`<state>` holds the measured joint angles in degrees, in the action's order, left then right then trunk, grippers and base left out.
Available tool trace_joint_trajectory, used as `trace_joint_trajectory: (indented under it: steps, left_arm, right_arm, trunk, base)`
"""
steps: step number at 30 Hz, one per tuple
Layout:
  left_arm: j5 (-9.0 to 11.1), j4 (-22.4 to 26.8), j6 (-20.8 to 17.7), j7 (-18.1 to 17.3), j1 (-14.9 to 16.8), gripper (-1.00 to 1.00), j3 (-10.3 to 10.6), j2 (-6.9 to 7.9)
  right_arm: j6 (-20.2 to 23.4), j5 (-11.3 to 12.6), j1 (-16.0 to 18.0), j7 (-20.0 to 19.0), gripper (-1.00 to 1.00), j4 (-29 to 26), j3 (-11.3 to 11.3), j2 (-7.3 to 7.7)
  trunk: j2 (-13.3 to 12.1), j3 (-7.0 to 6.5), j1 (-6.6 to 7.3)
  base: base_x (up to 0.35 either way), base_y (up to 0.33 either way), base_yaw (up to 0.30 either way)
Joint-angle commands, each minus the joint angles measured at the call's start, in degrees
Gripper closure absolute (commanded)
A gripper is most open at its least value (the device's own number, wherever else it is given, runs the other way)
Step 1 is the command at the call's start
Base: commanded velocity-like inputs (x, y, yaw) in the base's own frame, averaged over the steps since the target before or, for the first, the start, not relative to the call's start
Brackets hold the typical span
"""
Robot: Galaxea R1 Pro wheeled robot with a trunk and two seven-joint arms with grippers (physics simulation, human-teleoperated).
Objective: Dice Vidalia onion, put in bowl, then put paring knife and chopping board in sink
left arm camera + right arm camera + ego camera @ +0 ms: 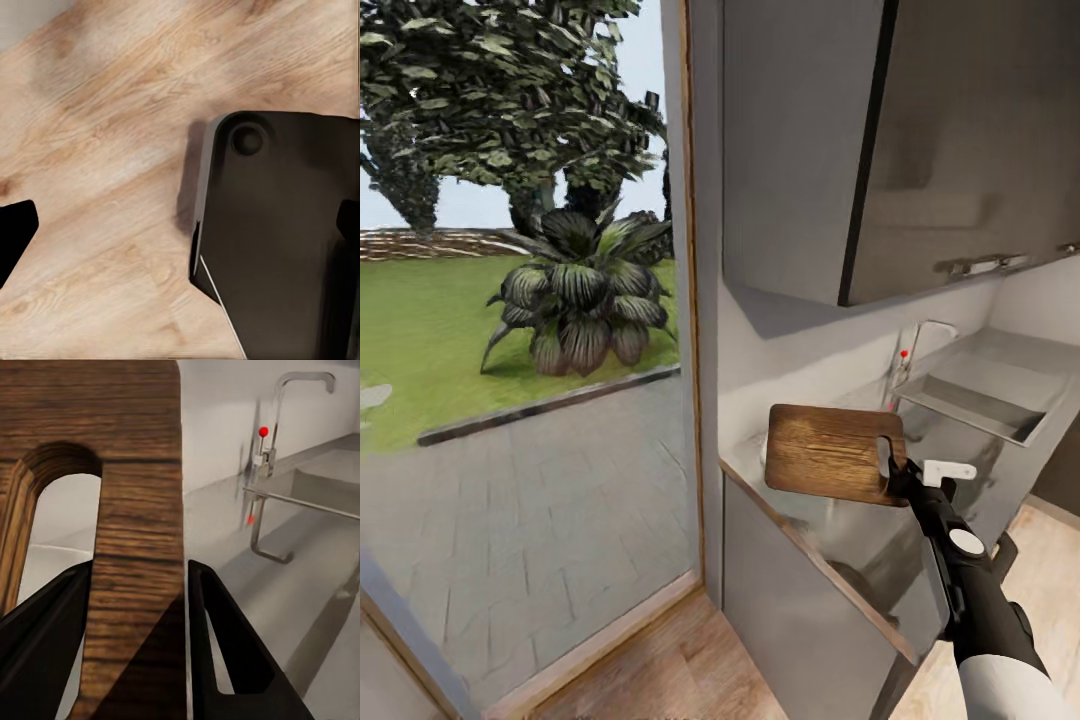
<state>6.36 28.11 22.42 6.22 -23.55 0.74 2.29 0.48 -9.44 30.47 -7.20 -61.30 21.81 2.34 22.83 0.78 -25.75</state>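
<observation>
Both fingers of the right tool (139, 607) clamp the chopping board's (828, 452) handle end.

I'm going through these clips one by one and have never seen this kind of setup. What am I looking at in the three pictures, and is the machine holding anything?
These are simulator renders of a two-armed wheeled robot in a kitchen. The large picture comes from its head camera: its right arm holds the chopping board in the air above the countertop, with the sink and tap beyond, and a garden through a glass door. The right wrist camera looks along the right gripper, whose jaws are clamped on the board's handle end, beside its slot. The left wrist camera faces the wooden floor and a dark part of the robot's base.
</observation>
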Motion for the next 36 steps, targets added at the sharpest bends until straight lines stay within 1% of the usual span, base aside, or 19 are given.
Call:
trace_joint_trajectory:
  steps: [1,27,31,36]
  left_arm:
    - [0.5,0.1,0.08,0.02,-0.02,-1.0,0.12,0.01]
    - [0.5,0.1,0.08,0.02,-0.01,-1.0,0.13,0.0]
    - [0.5,0.19,0.08,0.03,-0.02,-1.0,0.14,-0.31]
    - [0.5,0.19,0.08,0.06,-0.05,-1.0,0.14,-0.51]
  right_arm:
    - [0.05,-0.58,0.03,-0.36,1.0,-0.05,0.17,-0.01]
    - [0.05,-0.58,0.03,-0.36,1.0,-0.32,0.26,0.04]
    - [0.05,-0.58,0.03,-0.43,1.0,-0.32,0.26,0.04]
    - [0.05,-0.58,0.03,-0.45,1.0,-0.32,0.26,0.04]
  trunk:
    - [0.09,0.08,-0.03]
    - [0.09,0.08,-0.03]
    - [0.09,0.08,-0.03]
    - [0.09,0.08,-0.03]
  base:
    - [-0.008,-0.302,0.286]
    - [-0.002,-0.305,0.284]
    - [-0.128,-0.283,0.056]
    - [-0.246,-0.209,0.005]
